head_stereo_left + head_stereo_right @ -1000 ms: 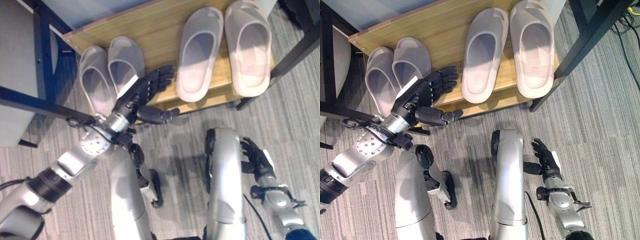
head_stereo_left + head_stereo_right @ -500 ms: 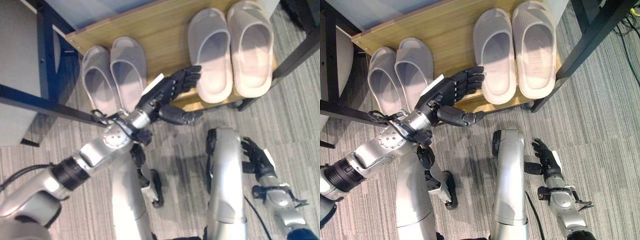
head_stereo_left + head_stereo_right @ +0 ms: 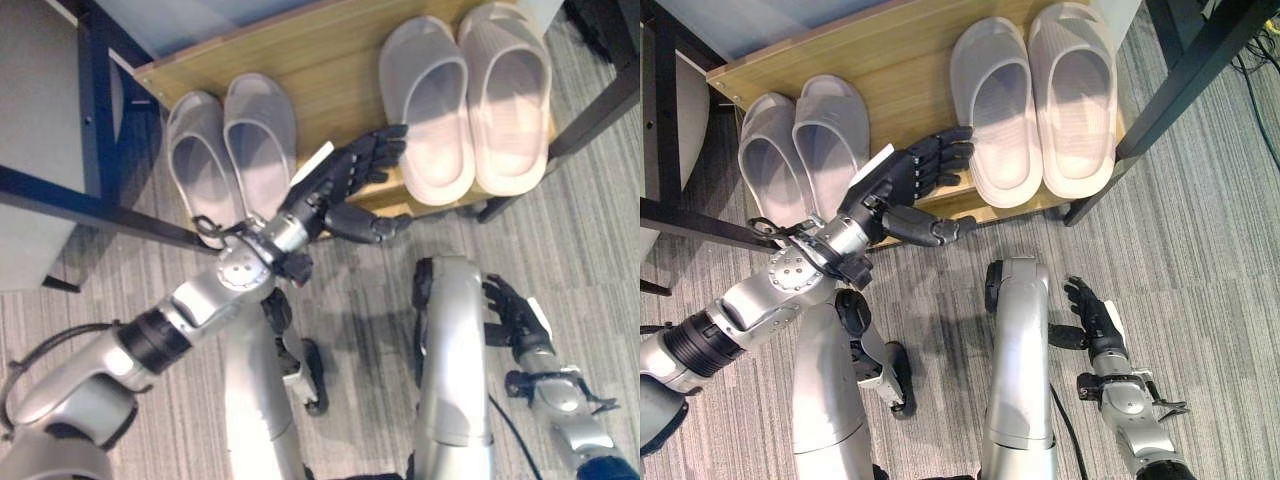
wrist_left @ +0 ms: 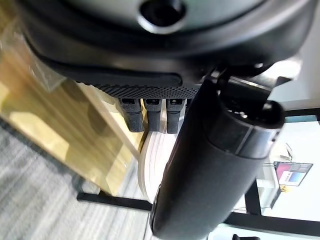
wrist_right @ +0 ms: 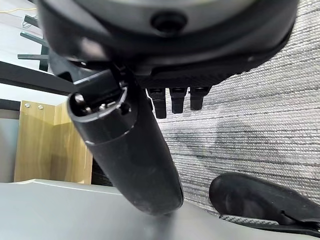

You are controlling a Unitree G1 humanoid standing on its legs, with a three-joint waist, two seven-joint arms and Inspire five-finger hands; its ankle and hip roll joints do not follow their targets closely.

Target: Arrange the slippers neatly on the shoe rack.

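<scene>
Left end of the shoe rack: small grey pair, side by side, touching, heels hanging slightly past the front edge toward me. Looks aligned already.

My left hand sits in the bare gap between the pairs, fingers straight and spread, thumb out over the rack's front edge. Holding nothing. Fingertips are right at the inner side of the large left slipper; contact likely, can't confirm. In the left wrist view the fingers are extended toward its pale ribbed sole edge.

Right end: large right slipper, touching its mate. Large pair is parallel, heels slightly over the front edge.

The rack is an open wooden shelf holding four slippers, with another board below.

My right hand hangs low over the carpet, fingers loosely relaxed, empty, idle.

Handling, my read: moulded foam slides, light, soft, not fragile. Should slide easily on the wood, so flat-finger nudges against the sidewall or heel should work. If lifting, pinch the strap.
</scene>
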